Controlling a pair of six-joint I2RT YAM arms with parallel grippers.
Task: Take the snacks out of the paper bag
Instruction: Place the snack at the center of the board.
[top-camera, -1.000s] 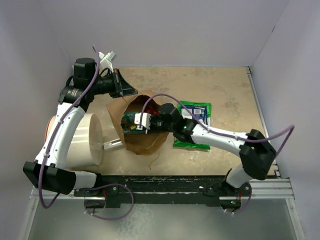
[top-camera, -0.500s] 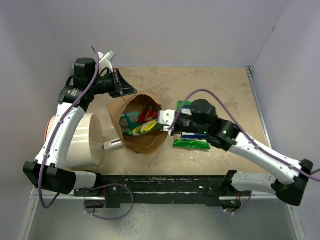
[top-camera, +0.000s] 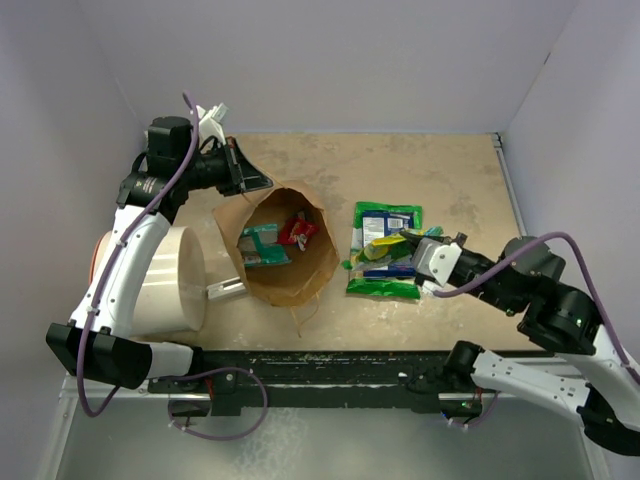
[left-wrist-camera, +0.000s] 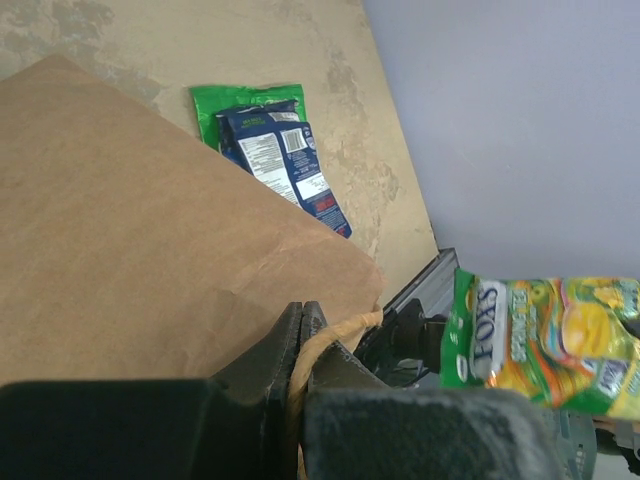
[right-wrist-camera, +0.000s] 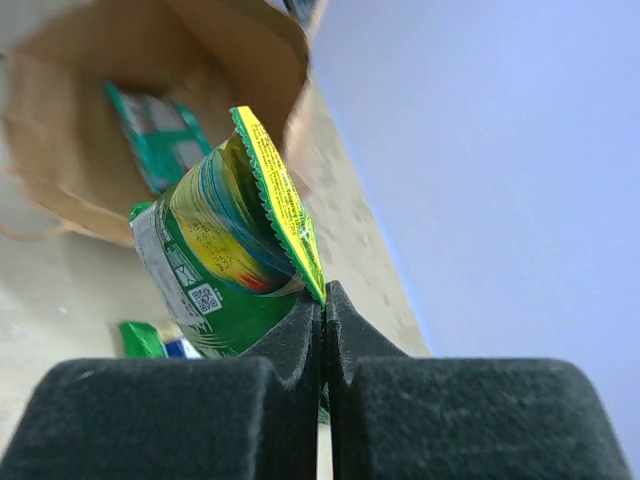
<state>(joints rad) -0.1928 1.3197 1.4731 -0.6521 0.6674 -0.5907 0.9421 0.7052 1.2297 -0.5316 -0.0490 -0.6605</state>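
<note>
Worktop (top-camera: 450, 180): surface shows from the paper bag's far side to the back wall, and right of the packets to the side wall.

White cylinder (top-camera: 165, 282): lies just left of the paper bag (top-camera: 300, 285).

Paper bag: mouth open and facing the overhead camera. The left claw (top-camera: 262, 183) is pressed together on its twisted handle (left-wrist-camera: 330, 335) at the far-left rim.

Green packet (top-camera: 385, 285): flat on the worktop, just right of the bag, with a blue packet (top-camera: 385, 222) lying on it.

Yellow-green packet (top-camera: 385, 245): outside the bag and above the green one. The right claw (top-camera: 408, 245) pinches its serrated edge.

Teal packet (top-camera: 262, 245) and red packet (top-camera: 298, 230): inside the bag.
</note>
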